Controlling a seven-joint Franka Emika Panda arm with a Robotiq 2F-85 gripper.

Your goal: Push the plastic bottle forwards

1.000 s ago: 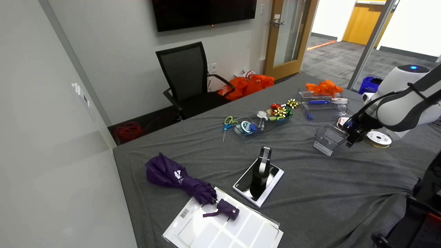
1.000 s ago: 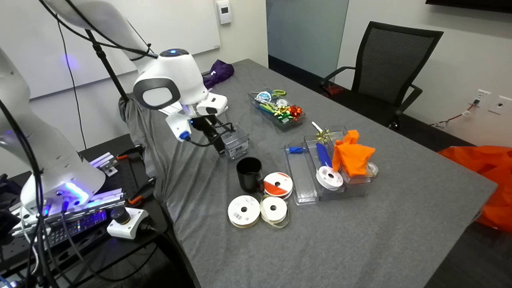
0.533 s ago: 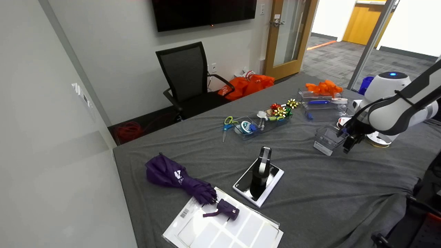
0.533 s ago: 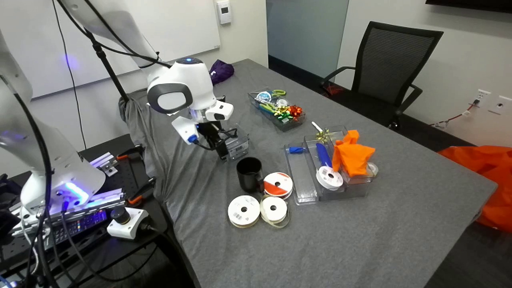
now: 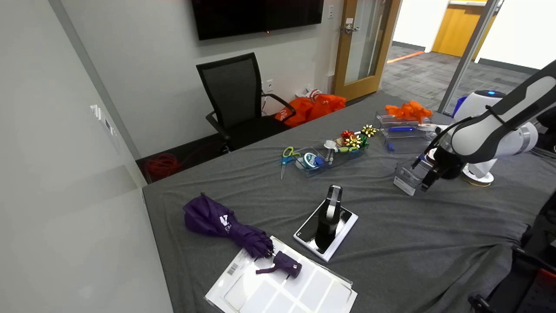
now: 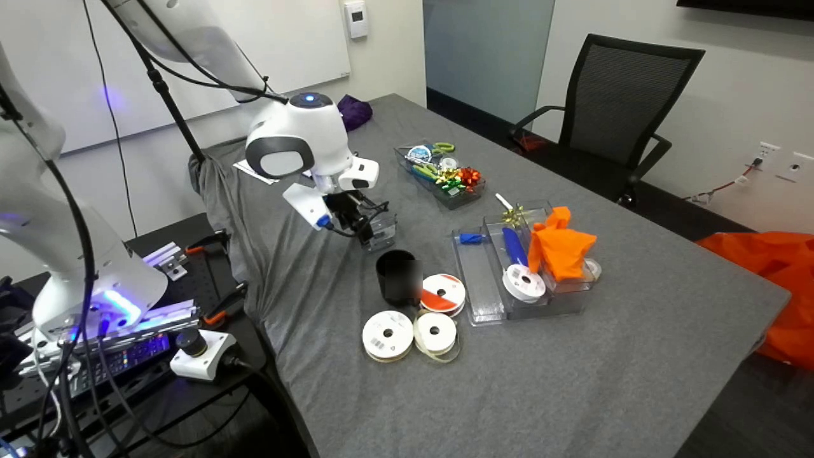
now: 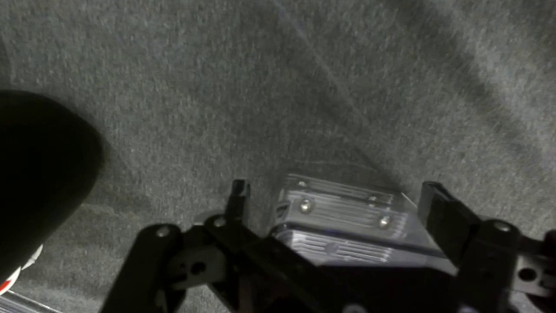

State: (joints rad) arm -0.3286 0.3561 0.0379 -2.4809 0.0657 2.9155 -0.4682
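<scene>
No whole word can be read. In an exterior view, the umbrella (image 5: 236, 231) bears a white letter (image 5: 224, 220), V or W, which of the two cannot be told; the smaller characters (image 5: 228, 228) beside it are blurred. A barcode (image 5: 233, 269) stands near the edge of the white sheets (image 5: 265, 300), too small to make out any digits. The flat box (image 5: 307, 228) has tiny print near its corner. The clear box (image 5: 407, 174) carries a white label (image 5: 404, 186), illegible. Fine print on the white spool (image 6: 388, 334) and pale lettering on the blue reel (image 6: 420, 154) are likewise unreadable. The door (image 5: 365, 48) has a small sign (image 5: 349, 20); the thermostat (image 6: 357, 20) has a display too small to read.
</scene>
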